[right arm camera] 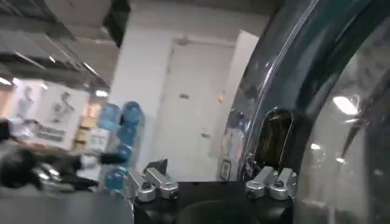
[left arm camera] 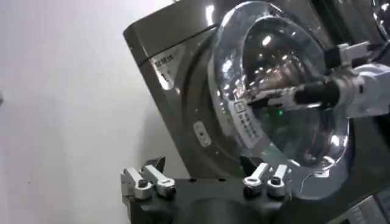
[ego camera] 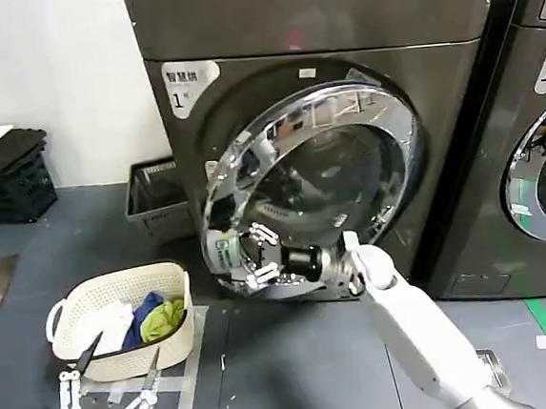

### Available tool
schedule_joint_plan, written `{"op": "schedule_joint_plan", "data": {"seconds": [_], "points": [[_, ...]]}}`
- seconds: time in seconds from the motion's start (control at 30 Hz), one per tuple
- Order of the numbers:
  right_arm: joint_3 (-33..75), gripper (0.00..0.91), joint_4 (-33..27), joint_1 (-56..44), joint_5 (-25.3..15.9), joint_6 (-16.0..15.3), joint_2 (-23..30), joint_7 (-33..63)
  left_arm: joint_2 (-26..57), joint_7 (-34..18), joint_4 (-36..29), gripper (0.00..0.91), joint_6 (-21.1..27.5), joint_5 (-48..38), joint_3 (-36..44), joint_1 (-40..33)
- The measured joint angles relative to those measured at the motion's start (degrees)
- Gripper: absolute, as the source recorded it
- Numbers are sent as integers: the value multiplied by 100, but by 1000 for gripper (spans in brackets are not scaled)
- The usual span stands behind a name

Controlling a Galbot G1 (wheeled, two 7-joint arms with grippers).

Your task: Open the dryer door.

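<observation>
Chrome rings the dryer door (ego camera: 314,186), which stands partly swung out from the dryer (ego camera: 334,27), its left edge pulled away from the dark grey-brown front while the hinge side on the right stays against the machine. A white "1" sticker (ego camera: 186,83) sits on the dryer's upper left front. The right tool (ego camera: 258,256) is at the lower left rim of the door, its white arm (ego camera: 407,317) reaching up from the lower right of the head view; its fingers are spread wide, one above and one below, near the chrome edge, and whether they touch it I cannot tell. In the left wrist view the same door (left arm camera: 286,91) bulges outward with the right arm crossing its glass. The left tool (left arm camera: 204,181) hangs low at the robot's left, near the floor, its fingers wide apart and holding nothing. Beside it on the grey floor stands a cream laundry basket (ego camera: 81,307) with white, blue and yellow-green clothes (ego camera: 154,315) inside. A second machine (ego camera: 540,143) stands to the right of the dryer, and a dark grey basket (ego camera: 153,201) lies to its left by the wall.
</observation>
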Motion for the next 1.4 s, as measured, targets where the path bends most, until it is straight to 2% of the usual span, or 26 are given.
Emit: {"op": "schedule_joint_plan", "data": {"seconds": [0.27,0.53,0.8,1.23,1.4], "points": [[176,907,249,-223,96,-65,-276,-565,349,-18,93,907,548,-329,46,-438],[455,907,582,-588,129,-129,-633,-836,1049,-54,336,907,1087,-801,268,-1155],[888,907,851,-1057,169,-132,-952,-821,1791,-84,665,907,1305,-1253,595,-1850],[1934,907,1172,-2014,176,-131,-1266,-790,2714,39,1088,907,1329,-1784,1121,-2584],[2581,907,1376,-2628,211,1,-1327,-648,2985,102,1274,907,1311,-1954,1302,-2857]]}}
